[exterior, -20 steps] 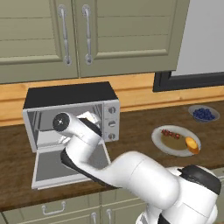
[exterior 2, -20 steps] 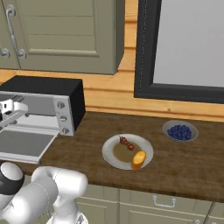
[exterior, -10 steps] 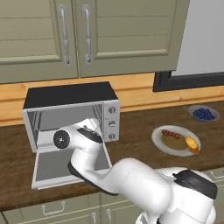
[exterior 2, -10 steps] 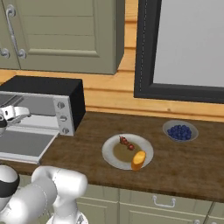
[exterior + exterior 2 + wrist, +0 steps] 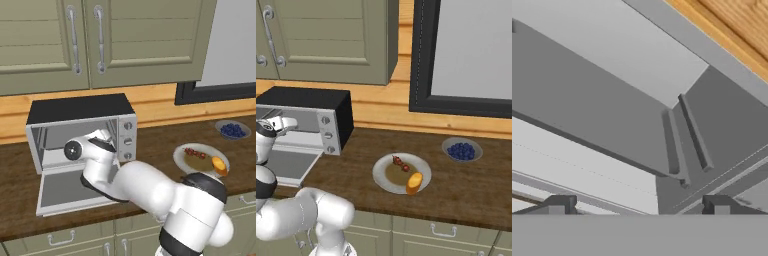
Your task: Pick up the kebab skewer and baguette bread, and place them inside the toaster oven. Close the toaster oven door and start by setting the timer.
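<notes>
The toaster oven [image 5: 80, 112] stands on the counter with its door [image 5: 67, 192] dropped flat in front. My gripper [image 5: 639, 207] is open at the oven's mouth, with nothing between its fingertips [image 5: 559, 205]. It looks into the bare grey cavity and its side rails. In the right base view the hand is at the opening of the toaster oven [image 5: 311, 107]. The kebab skewer [image 5: 400, 163] and the baguette bread [image 5: 414, 182] lie on a cream plate [image 5: 383, 172], well to the right of the oven. Both also show in the left base view: skewer [image 5: 195, 152], baguette [image 5: 218, 165].
A bowl of dark blue berries [image 5: 461, 150] sits at the back right of the counter. Wall cabinets [image 5: 100, 40] hang above the oven. My arm's white links [image 5: 140, 187] reach across the open door.
My hand has shifted slightly at the oven's mouth, dipping and then rising a little. The jaws stayed open. The food on the plate has not moved.
</notes>
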{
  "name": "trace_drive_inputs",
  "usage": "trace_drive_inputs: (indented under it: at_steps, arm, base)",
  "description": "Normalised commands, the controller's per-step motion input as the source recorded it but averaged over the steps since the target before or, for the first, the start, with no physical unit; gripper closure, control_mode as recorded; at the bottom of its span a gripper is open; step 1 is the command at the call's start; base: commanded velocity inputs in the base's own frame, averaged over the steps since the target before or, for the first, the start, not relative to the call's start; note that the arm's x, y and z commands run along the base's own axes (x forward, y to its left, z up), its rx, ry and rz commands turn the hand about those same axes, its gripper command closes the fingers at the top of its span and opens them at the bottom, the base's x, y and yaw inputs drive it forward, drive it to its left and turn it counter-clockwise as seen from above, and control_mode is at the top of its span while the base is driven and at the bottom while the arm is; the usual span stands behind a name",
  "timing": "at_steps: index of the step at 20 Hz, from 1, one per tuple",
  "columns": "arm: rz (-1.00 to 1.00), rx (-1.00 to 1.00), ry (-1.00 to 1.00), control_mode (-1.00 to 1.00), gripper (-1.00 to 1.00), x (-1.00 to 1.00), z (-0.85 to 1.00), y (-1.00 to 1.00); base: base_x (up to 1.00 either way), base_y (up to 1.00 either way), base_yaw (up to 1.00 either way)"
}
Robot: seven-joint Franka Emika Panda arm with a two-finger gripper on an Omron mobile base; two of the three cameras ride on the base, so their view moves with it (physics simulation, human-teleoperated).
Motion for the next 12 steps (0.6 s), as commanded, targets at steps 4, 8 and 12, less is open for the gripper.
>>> trace_drive_inputs:
  at_steps: [4, 8, 12]
  arm:
    - [-0.01, 0.0, 0.0, -1.0, -1.0, 0.22, -0.31, 0.48]
    - [-0.01, 0.0, 0.0, -1.0, -1.0, 0.26, -0.14, 0.41]
    - [-0.02, 0.0, 0.0, -1.0, -1.0, 0.26, -0.12, 0.3]
  base:
    - [0.0, 0.0, 0.0]
    - [0.0, 0.0, 0.0]
    - [0.0, 0.0, 0.0]
